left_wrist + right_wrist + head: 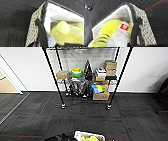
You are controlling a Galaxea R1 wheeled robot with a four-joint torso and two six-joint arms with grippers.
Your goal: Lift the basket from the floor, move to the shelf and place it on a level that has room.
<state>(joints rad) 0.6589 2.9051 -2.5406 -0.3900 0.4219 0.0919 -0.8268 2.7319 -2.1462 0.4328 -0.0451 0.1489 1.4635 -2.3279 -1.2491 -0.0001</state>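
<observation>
The basket (78, 134), white-lined with yellow plush toys inside, sits at the near edge of the head view, over the dark carpet floor (82, 117). In the left wrist view one dark loop handle (40, 31) of the basket (33, 31) stands loose and runs up into my open left gripper (43, 46). In the right wrist view the other handle (135, 28) of the basket (144, 25) rises the same way into my right gripper (132, 46). The shelf (85, 77) stands ahead against the white wall. Its top level (80, 48) just shows at the upper edge.
The shelf's lower tiers hold cardboard boxes (110, 65), a green bowl stack (77, 72) and coloured rolls (98, 88). Light wooden flooring (6, 87) lies at the left past a doorway. A dark chair (163, 94) stands at the right edge.
</observation>
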